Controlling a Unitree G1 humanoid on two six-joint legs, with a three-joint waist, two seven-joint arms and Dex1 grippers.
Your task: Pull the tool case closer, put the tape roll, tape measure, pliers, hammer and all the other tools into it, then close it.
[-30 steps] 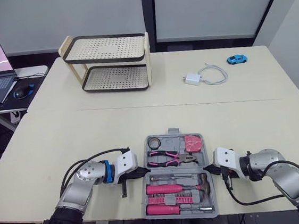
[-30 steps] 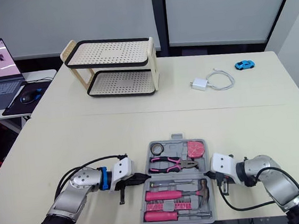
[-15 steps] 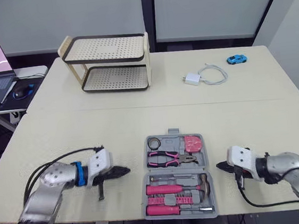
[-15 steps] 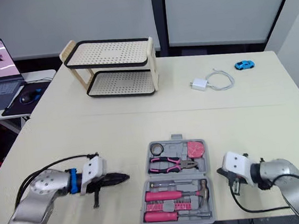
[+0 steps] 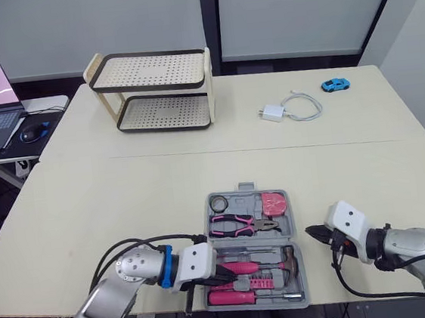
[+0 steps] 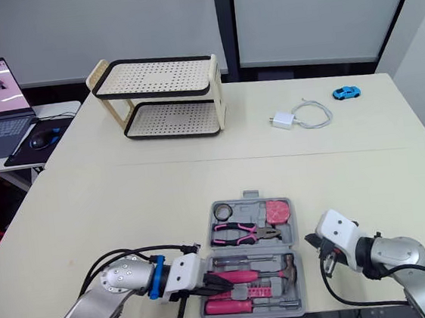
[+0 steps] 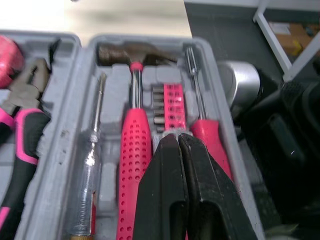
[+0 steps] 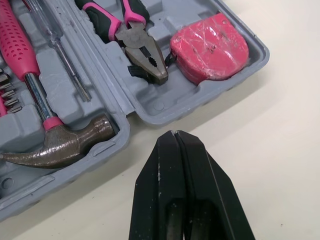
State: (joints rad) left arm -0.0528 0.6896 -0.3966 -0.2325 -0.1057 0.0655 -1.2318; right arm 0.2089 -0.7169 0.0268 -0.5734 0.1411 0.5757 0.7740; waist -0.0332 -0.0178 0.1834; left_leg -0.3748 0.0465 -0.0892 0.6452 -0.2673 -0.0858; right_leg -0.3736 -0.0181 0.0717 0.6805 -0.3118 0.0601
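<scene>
My left gripper (image 7: 177,141) has its two fingers pressed together with nothing between them. The tips hover over the bit strip (image 7: 171,102) in the near half of the tool case (image 5: 241,201), between the hammer (image 7: 134,150) and a pink-handled screwdriver (image 7: 209,142). My right gripper (image 8: 173,136) is likewise squeezed closed and empty, over bare table (image 5: 125,191) just beside the case's right side, near the hammer head.

The case lies open and flat at the table's near edge, about midway along it. Its far half holds the tape roll (image 5: 218,203), pliers (image 5: 238,223) and tape measure (image 5: 275,202).

As I judge it, the pulling and the packing are done. I see no loose tool on the table; toward the far edge stand a rack (image 5: 156,89), a charger (image 5: 272,112) and a toy car (image 5: 335,84). What is left is folding one half over the other and shutting it.
</scene>
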